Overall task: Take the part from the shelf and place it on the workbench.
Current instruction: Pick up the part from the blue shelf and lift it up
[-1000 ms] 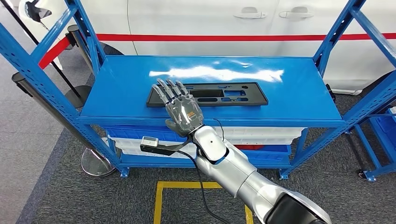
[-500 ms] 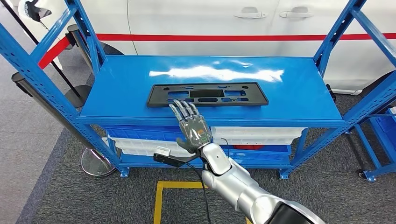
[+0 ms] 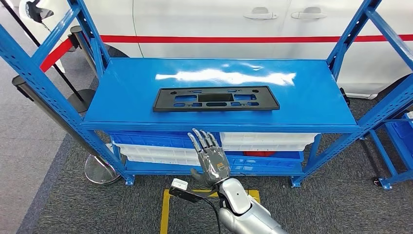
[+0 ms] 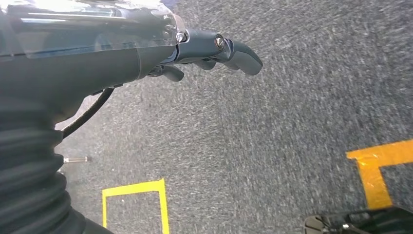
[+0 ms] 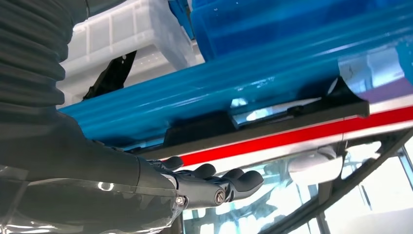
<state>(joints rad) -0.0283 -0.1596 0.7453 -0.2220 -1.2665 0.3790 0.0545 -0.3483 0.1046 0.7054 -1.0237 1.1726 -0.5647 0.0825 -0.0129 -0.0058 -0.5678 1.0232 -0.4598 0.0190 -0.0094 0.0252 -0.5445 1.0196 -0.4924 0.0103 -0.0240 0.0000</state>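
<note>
The part, a long black plastic panel (image 3: 216, 99) with several cut-outs, lies flat on the blue workbench top (image 3: 131, 92), near its middle. My right hand (image 3: 210, 158) hovers below and in front of the bench's front edge with its fingers spread and nothing in it, well apart from the panel. In the right wrist view the panel (image 5: 272, 122) shows edge-on above the blue bench edge (image 5: 219, 92), beyond my right hand (image 5: 195, 183). In the left wrist view my left hand (image 4: 195, 48) hangs over the grey carpet, fingers loosely extended, holding nothing.
White and blue bins (image 3: 263, 141) sit on the lower shelf under the bench. A white car (image 3: 219, 19) stands right behind a red barrier belt. Blue uprights (image 3: 36, 73) flank the bench, a stanchion base (image 3: 100, 170) stands at the left, and yellow tape (image 3: 168, 200) marks the floor.
My right hand has drawn back from the panel's left end, down past the bench's front edge towards me. The panel stays flat on the bench.
</note>
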